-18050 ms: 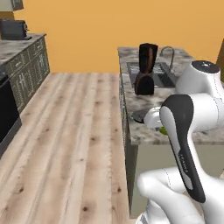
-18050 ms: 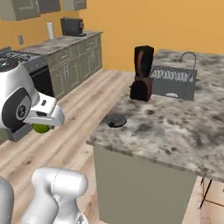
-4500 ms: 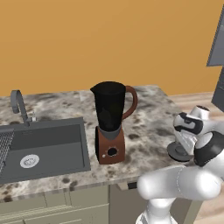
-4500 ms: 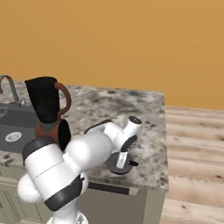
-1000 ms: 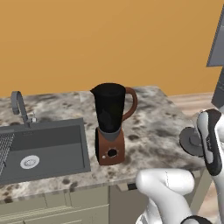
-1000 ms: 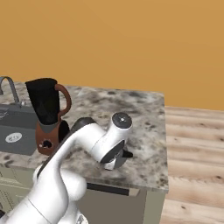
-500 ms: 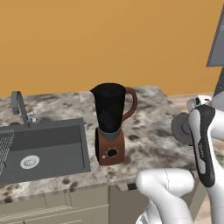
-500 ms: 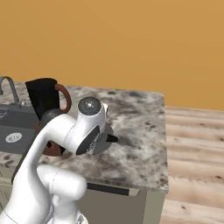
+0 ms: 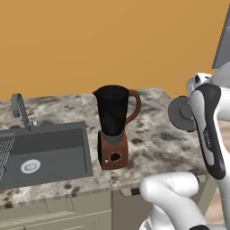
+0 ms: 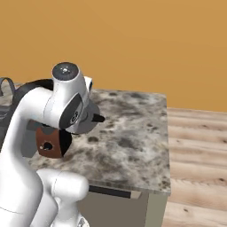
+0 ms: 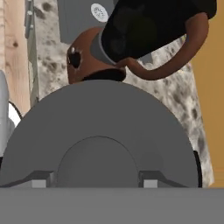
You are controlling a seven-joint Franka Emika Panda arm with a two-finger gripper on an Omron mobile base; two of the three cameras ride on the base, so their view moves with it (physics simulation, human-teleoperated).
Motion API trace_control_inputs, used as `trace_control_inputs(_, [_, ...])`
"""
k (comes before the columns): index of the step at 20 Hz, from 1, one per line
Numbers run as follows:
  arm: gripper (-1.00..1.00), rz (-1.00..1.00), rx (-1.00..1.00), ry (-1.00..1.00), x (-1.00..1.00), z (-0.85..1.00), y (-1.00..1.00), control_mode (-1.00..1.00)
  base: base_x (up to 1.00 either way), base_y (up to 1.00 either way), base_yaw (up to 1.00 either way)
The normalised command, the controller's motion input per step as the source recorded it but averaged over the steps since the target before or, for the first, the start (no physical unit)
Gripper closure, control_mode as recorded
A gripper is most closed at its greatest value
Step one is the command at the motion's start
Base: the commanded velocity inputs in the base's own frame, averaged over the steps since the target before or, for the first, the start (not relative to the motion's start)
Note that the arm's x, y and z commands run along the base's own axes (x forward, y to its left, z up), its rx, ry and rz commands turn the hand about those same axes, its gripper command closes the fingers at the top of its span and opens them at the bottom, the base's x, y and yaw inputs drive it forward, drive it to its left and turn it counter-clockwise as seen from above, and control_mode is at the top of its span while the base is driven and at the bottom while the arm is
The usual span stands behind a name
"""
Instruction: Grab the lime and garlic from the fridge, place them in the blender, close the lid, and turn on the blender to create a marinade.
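Above the stone counter, the tool grips the lid right of the blender.

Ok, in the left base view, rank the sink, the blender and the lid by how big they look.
1. Sink, the widest.
2. Blender.
3. Lid, the smallest, though the arm covers part of it and it sits nearer the camera, so its true size is unsure.

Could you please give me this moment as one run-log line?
phase: carrying lid | hand: shut on lid, raised right of blender | blender: open-topped, on counter beside sink
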Motion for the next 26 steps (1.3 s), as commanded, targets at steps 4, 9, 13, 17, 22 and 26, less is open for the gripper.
trace_control_inputs(4, [1.00, -0.01, 0.04, 0.00, -0.36, 0.91, 0.41, -1.00, 0.00, 0.00, 0.00])
trace_control_inputs(9, [1.00, 0.00, 0.04, 0.09, -0.07, 0.85, 0.51, -1.00, 0.00, 0.00, 0.00])
trace_control_inputs(13, [1.00, 0.00, 0.03, 0.20, 0.24, 0.31, 0.61, -1.00, 0.00, 0.00, 0.00])
trace_control_inputs(17, [1.00, 0.00, 0.04, 0.25, 0.46, 0.07, 0.57, -1.00, 0.00, 0.00, 0.00])
trace_control_inputs(22, [1.00, 0.00, 0.01, 0.19, 0.37, 0.00, 0.56, -1.00, 0.00, 0.00, 0.00])
trace_control_inputs(26, [1.00, 0.00, 0.00, 0.07, 0.29, 0.00, 0.49, -1.00, 0.00, 0.00, 0.00])
